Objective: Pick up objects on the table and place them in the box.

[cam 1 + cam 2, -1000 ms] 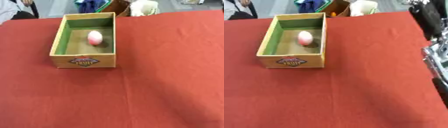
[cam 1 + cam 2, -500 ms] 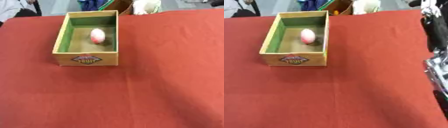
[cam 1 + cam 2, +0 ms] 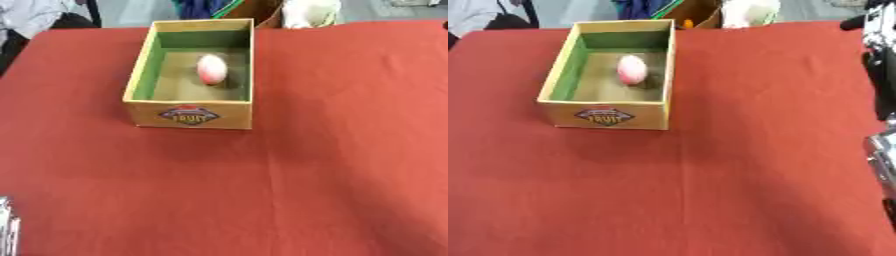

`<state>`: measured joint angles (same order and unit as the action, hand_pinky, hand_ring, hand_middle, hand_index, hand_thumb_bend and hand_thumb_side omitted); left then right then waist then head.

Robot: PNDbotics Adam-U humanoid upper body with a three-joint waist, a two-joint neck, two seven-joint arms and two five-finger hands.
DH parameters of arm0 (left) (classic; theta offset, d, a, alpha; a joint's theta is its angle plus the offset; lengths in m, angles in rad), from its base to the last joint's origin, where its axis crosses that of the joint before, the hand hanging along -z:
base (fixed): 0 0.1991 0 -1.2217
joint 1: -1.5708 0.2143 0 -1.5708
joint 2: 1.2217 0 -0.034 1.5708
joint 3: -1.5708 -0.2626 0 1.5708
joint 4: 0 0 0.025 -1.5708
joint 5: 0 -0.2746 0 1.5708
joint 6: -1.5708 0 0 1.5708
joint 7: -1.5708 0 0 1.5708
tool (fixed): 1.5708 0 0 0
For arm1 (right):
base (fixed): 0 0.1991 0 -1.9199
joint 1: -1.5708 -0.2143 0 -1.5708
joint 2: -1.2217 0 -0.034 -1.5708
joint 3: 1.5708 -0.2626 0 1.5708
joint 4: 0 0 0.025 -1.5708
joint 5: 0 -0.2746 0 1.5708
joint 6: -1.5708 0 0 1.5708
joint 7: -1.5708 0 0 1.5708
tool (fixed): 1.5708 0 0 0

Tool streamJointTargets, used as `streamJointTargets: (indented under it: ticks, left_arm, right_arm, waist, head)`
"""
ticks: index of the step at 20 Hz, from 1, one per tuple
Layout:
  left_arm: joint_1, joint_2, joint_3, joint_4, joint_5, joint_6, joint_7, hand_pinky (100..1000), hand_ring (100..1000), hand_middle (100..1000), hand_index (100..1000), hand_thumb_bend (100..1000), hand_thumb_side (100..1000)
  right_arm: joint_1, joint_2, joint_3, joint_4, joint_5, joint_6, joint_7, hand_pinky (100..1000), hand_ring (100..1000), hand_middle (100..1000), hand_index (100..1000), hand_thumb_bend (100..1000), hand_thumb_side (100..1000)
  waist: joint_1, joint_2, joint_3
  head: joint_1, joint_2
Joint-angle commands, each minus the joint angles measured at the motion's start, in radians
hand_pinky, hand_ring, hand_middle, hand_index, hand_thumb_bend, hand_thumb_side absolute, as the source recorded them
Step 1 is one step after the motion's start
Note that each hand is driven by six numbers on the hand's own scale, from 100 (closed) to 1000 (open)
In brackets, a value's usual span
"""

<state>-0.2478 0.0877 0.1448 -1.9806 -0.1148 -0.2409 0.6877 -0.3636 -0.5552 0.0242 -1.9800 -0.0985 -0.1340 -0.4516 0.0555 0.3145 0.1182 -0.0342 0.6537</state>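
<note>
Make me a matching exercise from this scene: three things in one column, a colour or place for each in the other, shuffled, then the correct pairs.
Things:
1. box
2. pink-and-white object
3. tablecloth

Descriptions:
A. red, covers the whole table
B. lies inside the box, toward its far end
C. tan outside, green inside, with a label on its near wall

Pairs: 1-C, 2-B, 3-A

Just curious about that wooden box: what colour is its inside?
The wooden box has green inner walls and a plain tan floor, clearest in the left eye view.
</note>
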Motion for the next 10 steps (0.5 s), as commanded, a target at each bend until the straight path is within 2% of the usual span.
streamJointTargets:
  ticks: [1,10]
  left_arm:
    - [-0.008,0.009,0.008,-0.019,-0.005,-0.001,0.004,610,514,468,633,100,676]
    - [-0.014,0.007,0.01,-0.019,-0.005,-0.005,0.006,609,516,470,634,100,681]
  right_arm:
    - [-0.006,-0.006,-0.012,-0.02,0.006,0.012,0.008,524,717,656,787,100,521]
    - [0.008,0.015,-0.011,-0.02,0.013,0.026,0.0,524,705,637,778,100,522]
  waist:
    - [-0.003,-0.013,0.002]
    - [-0.004,-0.009,0.004]
  head:
    - [0.004,-0.01]
    - [-0.009,-0.026]
